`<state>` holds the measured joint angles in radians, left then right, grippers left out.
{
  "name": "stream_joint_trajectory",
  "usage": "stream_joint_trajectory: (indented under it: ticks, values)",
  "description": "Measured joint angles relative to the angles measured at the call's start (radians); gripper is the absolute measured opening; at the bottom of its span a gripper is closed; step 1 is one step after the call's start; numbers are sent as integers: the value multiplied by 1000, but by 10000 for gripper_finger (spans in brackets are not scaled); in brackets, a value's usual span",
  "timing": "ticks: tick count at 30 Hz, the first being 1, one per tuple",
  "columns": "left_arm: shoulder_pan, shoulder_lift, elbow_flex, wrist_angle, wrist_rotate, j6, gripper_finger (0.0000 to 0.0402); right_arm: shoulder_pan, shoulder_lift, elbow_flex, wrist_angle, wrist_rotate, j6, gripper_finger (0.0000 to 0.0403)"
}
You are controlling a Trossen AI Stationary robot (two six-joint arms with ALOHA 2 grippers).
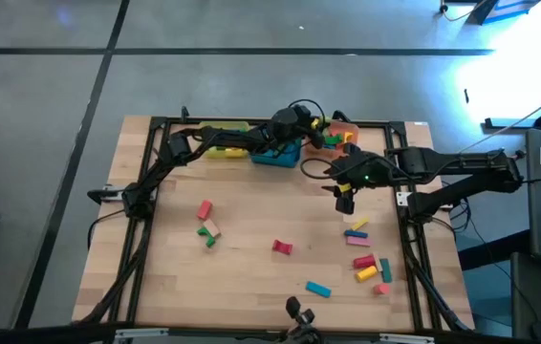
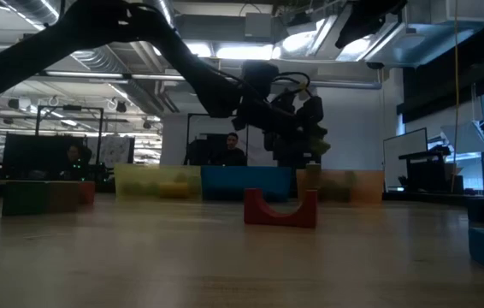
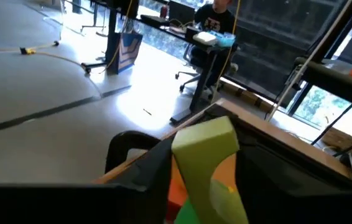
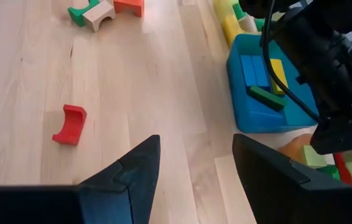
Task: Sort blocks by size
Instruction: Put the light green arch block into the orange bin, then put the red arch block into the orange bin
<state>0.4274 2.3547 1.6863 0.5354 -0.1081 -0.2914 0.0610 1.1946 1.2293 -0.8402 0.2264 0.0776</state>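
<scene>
Yellow-green block (image 3: 206,155) betw left gripper (image 3: 202,186) fingers.

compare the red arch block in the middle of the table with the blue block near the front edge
The red arch block has a curved cut-out; the blue block is a plain flat bar. The red one looks shorter and chunkier, the blue one longer and slimmer. Both lie loose on the table, not in any tray.

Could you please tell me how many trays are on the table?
3, in a row along the far edge: the yellow tray on the left, the blue tray in the middle, the orange tray on the right.
</scene>
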Motion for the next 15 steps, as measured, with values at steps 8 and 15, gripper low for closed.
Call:
stream_joint_trajectory:
  ticks: [8,15]
  values:
    - [0,-6,0,0,0,-16,182,-2,0,0,0,-1,0,205]
    - [0,-39,-1,-67,75,-42,182,-2,0,0,-1,-2,1,205]
